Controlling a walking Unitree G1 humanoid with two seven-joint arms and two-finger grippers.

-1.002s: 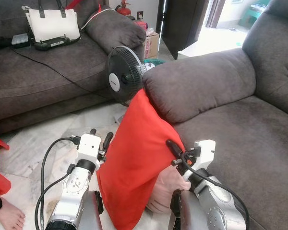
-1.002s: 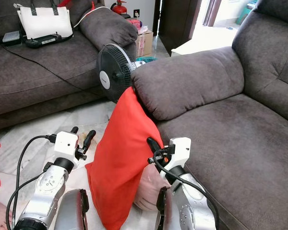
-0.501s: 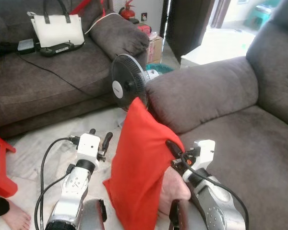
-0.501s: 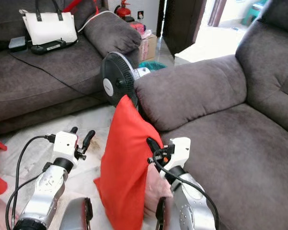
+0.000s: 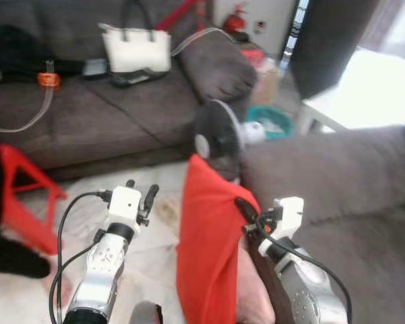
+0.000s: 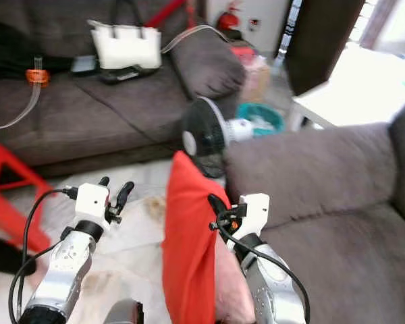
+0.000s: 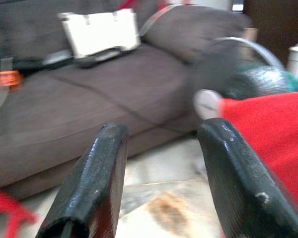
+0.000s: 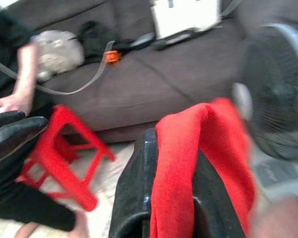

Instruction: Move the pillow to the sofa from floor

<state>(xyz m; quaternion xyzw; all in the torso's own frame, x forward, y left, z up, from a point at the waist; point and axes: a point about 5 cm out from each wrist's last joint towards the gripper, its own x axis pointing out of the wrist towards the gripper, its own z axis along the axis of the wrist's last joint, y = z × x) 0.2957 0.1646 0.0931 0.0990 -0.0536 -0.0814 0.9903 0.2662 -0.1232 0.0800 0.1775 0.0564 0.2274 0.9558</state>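
The red pillow [image 5: 206, 250] hangs upright in front of me, a pale pink part [image 5: 250, 297] showing at its lower right. My right gripper [image 5: 246, 210] is shut on the pillow's upper edge; in the right wrist view red cloth [image 8: 188, 163] is pinched between its black fingers [image 8: 134, 198]. Left of the pillow, my left gripper [image 5: 140, 192] is open and holds nothing, its fingers [image 7: 102, 168] spread apart. The grey sofa [image 5: 337, 175] lies to the right, its armrest just behind the pillow.
A black fan [image 5: 216, 138] stands on the floor behind the pillow. A second grey sofa [image 5: 108, 108] at the back carries a white handbag [image 5: 136, 47] and cables. A red stool [image 5: 20, 196] and a person's dark-clad leg [image 5: 0, 229] are at the left.
The whole view has swung left and blurred, bringing the red stool and a person into sight. The pillow has come off the armrest and hangs straighter from my right gripper.
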